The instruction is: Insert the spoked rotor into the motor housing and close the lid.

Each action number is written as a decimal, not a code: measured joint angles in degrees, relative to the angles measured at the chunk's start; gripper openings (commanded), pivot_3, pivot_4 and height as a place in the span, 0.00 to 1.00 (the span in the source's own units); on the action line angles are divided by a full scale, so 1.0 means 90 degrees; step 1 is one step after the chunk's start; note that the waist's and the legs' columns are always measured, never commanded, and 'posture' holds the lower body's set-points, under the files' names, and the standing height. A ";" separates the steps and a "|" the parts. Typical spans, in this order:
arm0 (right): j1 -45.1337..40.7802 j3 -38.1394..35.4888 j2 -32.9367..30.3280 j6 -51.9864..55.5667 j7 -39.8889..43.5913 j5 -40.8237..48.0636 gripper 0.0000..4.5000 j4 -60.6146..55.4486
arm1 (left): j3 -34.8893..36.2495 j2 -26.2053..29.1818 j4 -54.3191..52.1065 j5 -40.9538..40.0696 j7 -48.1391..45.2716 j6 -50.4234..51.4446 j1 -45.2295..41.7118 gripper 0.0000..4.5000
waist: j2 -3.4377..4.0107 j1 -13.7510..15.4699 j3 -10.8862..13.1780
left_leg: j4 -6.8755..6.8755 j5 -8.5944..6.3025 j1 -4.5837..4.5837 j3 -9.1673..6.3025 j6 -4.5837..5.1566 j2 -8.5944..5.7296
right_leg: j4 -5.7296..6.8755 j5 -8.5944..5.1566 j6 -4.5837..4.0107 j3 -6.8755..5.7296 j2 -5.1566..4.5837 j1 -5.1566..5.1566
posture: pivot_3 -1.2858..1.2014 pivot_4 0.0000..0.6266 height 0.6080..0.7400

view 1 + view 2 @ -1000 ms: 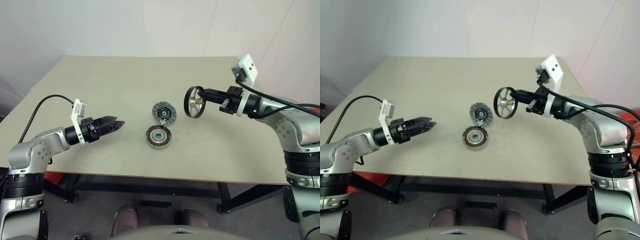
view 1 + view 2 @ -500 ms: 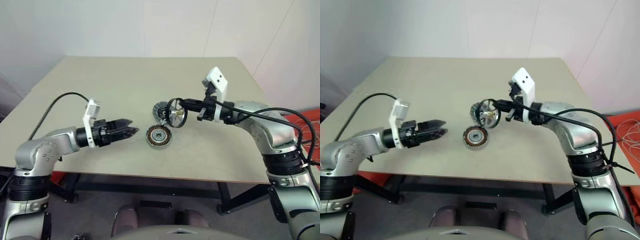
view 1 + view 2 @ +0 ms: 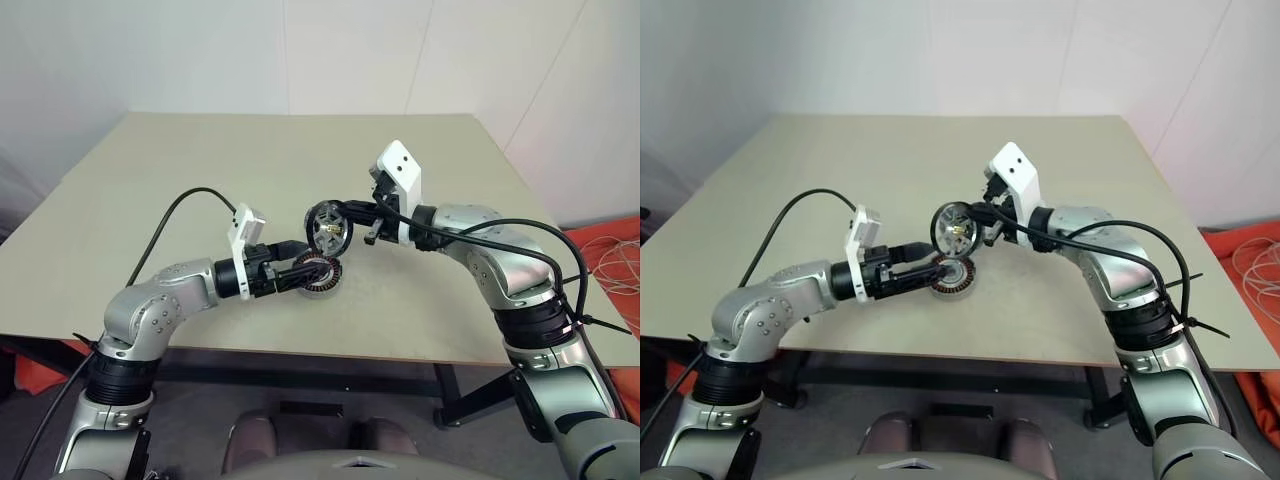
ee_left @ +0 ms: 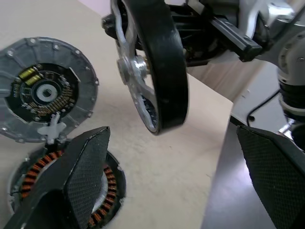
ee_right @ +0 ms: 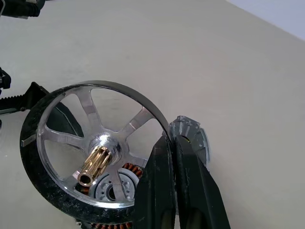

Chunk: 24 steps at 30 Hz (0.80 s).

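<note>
**Rotor held above the housing**

We see our right gripper pinched tight on the rim of the spoked rotor, holding it on edge in the air just above the motor housing, which lies flat on the table. The lid lies flat just behind the housing. Our left gripper reaches in level at the housing, its fingers spread wide, one finger over the coils, holding nothing.
</note>
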 measured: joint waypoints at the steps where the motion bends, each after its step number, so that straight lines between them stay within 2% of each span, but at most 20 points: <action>1: 0.0000 0.0000 0.0010 -0.0002 0.0002 -0.0013 0.01 0.0000 | 0.0000 -0.0010 0.0001 0.0010 0.0046 -0.0008 0.0000 1.00 | 0.0000 0.0000 0.0000 | 0.0000 0.0000 0.0001 0.0000 0.0000 0.0000 | 0.0000 0.0000 0.0000 0.0000 0.0000 0.0000 | 0.52 0.00 1.00; 6: 0.0001 0.0000 0.0029 -0.0028 0.0014 -0.0089 0.01 0.0001 | 0.0095 -0.0231 0.0028 -0.0093 0.0392 0.0034 -0.0021 1.00 | 0.0000 0.0000 0.0000 | 0.0002 0.0000 -0.0001 0.0000 0.0000 0.0000 | 0.0000 0.0000 0.0000 0.0000 0.0000 0.0001 | 0.52 0.00 1.00; 10: 0.0001 0.0000 0.0031 -0.0044 0.0024 -0.0126 0.01 0.0025 | 0.1007 -0.0602 0.0240 -0.1487 0.1027 0.0850 -0.0203 1.00 | 0.0000 -0.0004 0.0000 | 0.0011 0.0000 0.0000 -0.0002 -0.0001 -0.0002 | 0.0007 0.0001 -0.0002 0.0000 0.0000 0.0002 | 0.52 0.00 1.00; 13: 0.0005 -0.0001 0.0027 -0.0060 0.0029 -0.0152 0.01 0.0038 | 0.1524 -0.0544 0.0530 -0.2556 0.1400 0.1543 -0.0090 1.00 | 0.0000 -0.0020 0.0000 | 0.0019 -0.0001 0.0000 -0.0002 0.0000 -0.0001 | 0.0014 0.0001 -0.0001 0.0000 0.0001 0.0001 | 0.52 0.00 1.00; 17: 0.0013 -0.0001 0.0016 -0.0103 0.0045 -0.0189 0.01 0.0044 | 0.1965 -0.0454 0.0793 -0.3544 0.1817 0.1880 0.0128 1.00 | -0.0001 -0.0003 0.0001 | 0.0025 -0.0002 -0.0005 -0.0006 0.0002 -0.0001 | 0.0013 0.0000 0.0000 0.0000 0.0001 0.0002 | 0.52 0.00 1.00; 19: 0.0013 -0.0001 0.0019 -0.0113 0.0058 -0.0196 0.01 0.0045 | 0.1959 -0.0333 0.0773 -0.3586 0.1855 0.1852 0.0130 1.00 | -0.0001 0.0015 0.0001 | 0.0026 -0.0007 0.0000 -0.0010 0.0010 -0.0003 | 0.0011 0.0000 0.0001 0.0000 0.0000 0.0013 | 0.52 0.00 1.00; 24: 0.0013 -0.0002 0.0030 -0.0115 0.0138 -0.0197 0.01 0.0055 | 0.1416 -0.0244 0.0677 -0.2814 0.1818 0.1459 0.0129 1.00 | -0.0004 0.0012 0.0001 | 0.0029 -0.0007 0.0002 -0.0013 0.0012 -0.0001 | -0.0003 0.0000 0.0006 0.0000 0.0000 0.0024 | 0.52 0.00 1.00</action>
